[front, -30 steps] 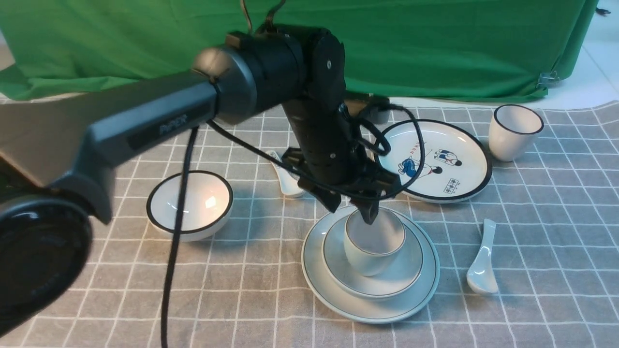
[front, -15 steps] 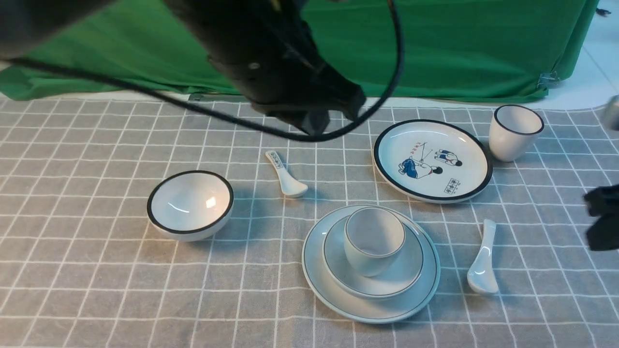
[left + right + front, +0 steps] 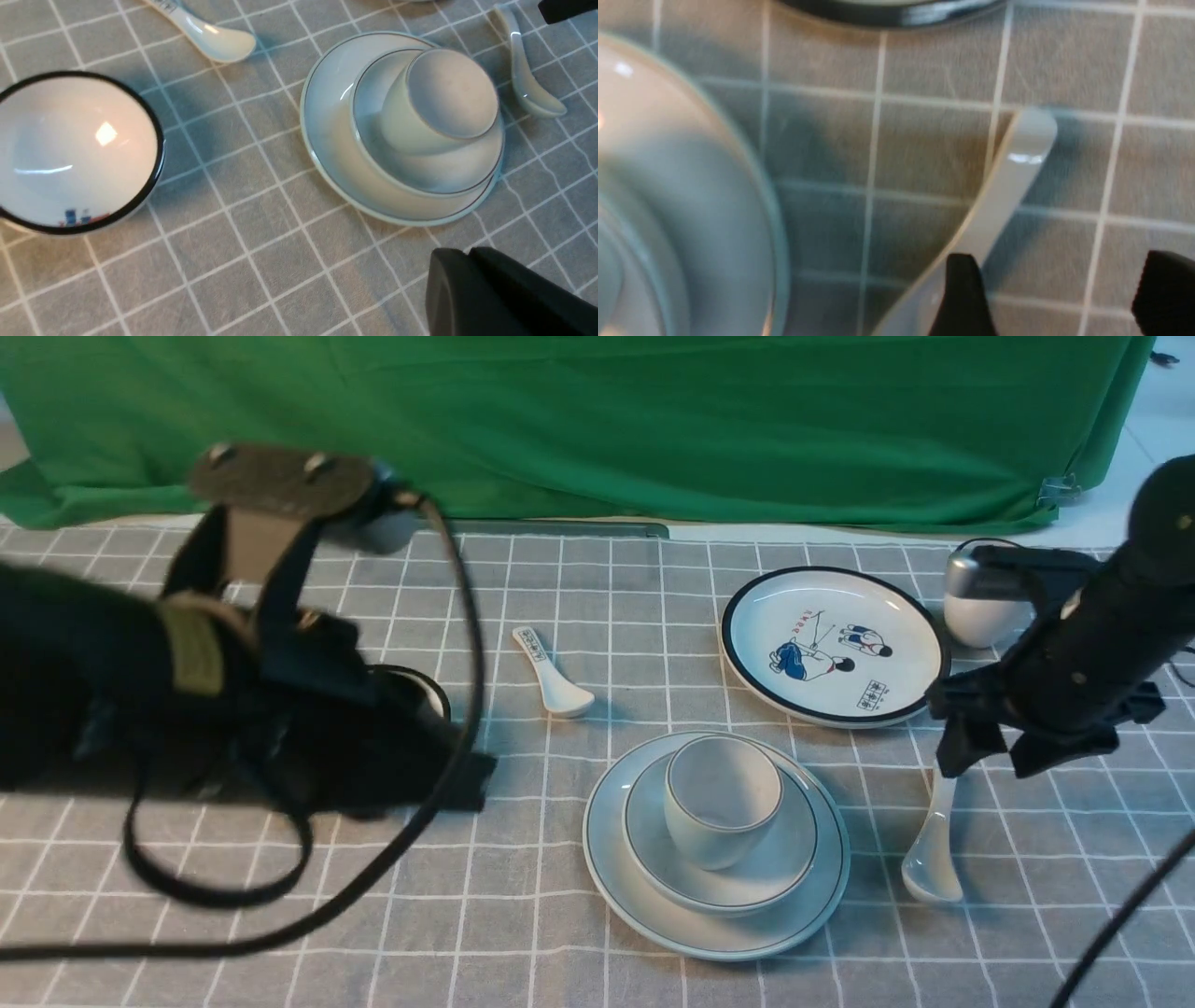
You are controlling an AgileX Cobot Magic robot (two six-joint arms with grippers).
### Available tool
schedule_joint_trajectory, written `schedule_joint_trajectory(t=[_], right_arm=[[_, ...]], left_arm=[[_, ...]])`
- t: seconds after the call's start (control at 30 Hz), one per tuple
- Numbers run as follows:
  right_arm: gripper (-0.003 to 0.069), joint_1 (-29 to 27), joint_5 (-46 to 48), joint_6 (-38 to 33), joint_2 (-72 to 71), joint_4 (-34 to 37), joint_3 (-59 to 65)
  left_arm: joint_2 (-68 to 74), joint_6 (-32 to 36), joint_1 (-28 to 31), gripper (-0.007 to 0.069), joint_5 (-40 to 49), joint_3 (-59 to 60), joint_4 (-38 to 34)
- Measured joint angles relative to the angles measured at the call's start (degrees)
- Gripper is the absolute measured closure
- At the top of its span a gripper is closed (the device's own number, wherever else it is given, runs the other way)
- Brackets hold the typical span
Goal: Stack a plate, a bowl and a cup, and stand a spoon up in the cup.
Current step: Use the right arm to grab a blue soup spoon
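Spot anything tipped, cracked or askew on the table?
Nothing stands out. The cup stands upright in the bowl, the bowl on the plate, and the spoon lies flat on the cloth beside them.

Glossy white ceramic spoon (image 3: 934,863), smooth glazed cup (image 3: 705,845), bowl (image 3: 794,859) and plate (image 3: 616,887), on matt woven grey checked cloth (image 3: 523,915)

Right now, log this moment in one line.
stack: cup in bowl on plate | spoon: on cloth | right gripper: open above spoon handle
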Motion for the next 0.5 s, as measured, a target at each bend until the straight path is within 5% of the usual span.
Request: schedule_joint_trajectory(t=[0.27,0.43,0.5], right_arm=[[0.0187,0.6,-1.4,1.9,9.5,-0.5,-4.4],[0.0474,2.0,-3.6,0.8,10.1,-0.6,-4.6],[0.0471,2.5,-3.5,-0.4,10.1,-0.6,-4.6]], left_arm=[[-5.4,-2.7,0.0,0.0615,-0.1,3.4,1.5],[-5.5,-3.0,0.0,0.0615,-0.2,3.4,3.2],[-5.5,-3.5,0.0,0.0615,-0.2,3.4,3.9]])
